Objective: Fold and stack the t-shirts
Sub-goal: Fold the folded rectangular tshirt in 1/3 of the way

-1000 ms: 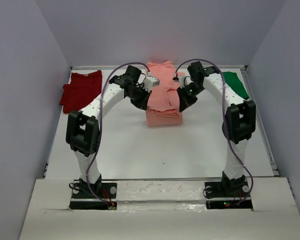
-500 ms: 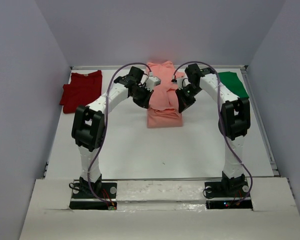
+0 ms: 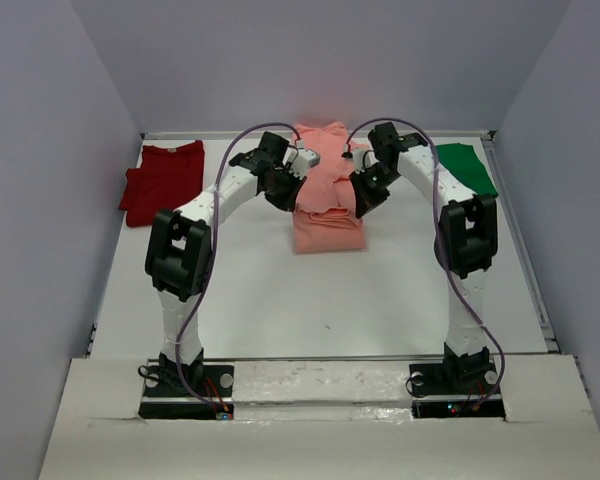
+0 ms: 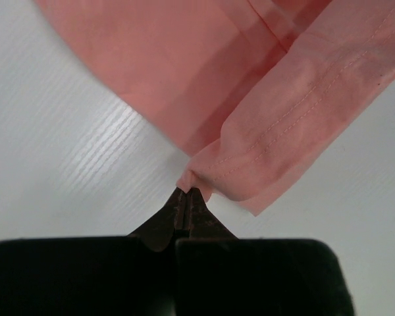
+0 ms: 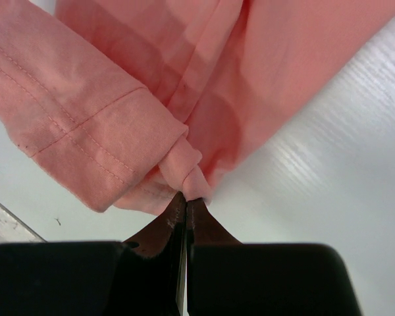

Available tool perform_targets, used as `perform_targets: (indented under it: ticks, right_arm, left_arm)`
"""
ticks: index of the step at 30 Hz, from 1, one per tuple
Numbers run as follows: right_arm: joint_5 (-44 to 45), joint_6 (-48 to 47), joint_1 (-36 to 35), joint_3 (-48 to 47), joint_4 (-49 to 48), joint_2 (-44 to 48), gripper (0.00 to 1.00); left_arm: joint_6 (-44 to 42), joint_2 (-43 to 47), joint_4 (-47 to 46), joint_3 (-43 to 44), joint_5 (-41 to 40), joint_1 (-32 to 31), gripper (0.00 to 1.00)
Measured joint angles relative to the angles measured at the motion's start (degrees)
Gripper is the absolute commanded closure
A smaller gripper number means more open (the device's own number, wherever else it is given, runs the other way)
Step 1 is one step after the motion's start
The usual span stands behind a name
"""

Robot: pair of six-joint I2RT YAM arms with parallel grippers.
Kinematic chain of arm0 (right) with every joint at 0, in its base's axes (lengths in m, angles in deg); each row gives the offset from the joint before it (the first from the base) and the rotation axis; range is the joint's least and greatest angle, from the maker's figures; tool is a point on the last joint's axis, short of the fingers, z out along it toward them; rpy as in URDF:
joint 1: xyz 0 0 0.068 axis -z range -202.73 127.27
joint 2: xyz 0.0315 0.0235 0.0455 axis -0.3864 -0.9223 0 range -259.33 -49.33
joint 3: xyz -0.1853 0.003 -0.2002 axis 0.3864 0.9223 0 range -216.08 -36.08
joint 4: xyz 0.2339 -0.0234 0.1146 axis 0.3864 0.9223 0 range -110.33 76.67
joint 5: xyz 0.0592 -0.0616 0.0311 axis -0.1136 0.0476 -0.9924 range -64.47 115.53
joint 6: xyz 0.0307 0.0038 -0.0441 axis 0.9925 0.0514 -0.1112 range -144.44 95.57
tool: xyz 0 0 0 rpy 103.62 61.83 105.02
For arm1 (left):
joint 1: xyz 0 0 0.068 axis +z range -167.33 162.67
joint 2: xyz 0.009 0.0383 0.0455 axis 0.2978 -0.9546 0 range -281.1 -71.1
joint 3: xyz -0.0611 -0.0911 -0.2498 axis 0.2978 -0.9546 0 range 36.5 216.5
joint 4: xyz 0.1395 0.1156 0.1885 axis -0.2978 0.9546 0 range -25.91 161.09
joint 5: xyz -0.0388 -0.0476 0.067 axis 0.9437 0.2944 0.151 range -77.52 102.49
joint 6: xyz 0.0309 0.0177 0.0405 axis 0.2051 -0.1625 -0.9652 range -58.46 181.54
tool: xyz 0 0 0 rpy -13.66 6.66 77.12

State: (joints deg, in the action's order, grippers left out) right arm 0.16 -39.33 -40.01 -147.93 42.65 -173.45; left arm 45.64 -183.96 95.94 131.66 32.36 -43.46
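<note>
With its jaws pressed together, the left end effector [image 4: 186,192] pinches a hem fold of the pink shirt [image 3: 328,228]; the right end effector [image 5: 185,197] pinches the opposite side likewise. The pink shirt sits bunched mid-surface [image 3: 310,300]; the red shirt [image 3: 163,180] lies far left, the green shirt [image 3: 468,167] far right.

Bright, soft light from above, with few hard shadows.

In the overhead view the white bench [image 3: 280,300] was evenly lit, the arms threw only faint grey shadows on it, and the glossy near strip showed patchy glare. Both wrist views were sharp enough to show the stitching on the salmon-pink shirt [image 4: 184,66], which cast a soft shadow on the bench beneath it. Pale streaks of sheen ran across the ribbed bench surface there. The left hand [image 4: 186,192] and right hand [image 5: 185,196] were almost black, their casings without detail.
</note>
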Motion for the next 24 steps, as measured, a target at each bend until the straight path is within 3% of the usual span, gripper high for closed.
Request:
perform_targets:
  ticks: [24]
  right_arm:
    - [3.0,0.1,0.4,-9.5,-2.2,-9.6,1.0]
  left_arm:
    - [0.1,-7.8,-2.7,8.9,-6.4,0.0,1.0]
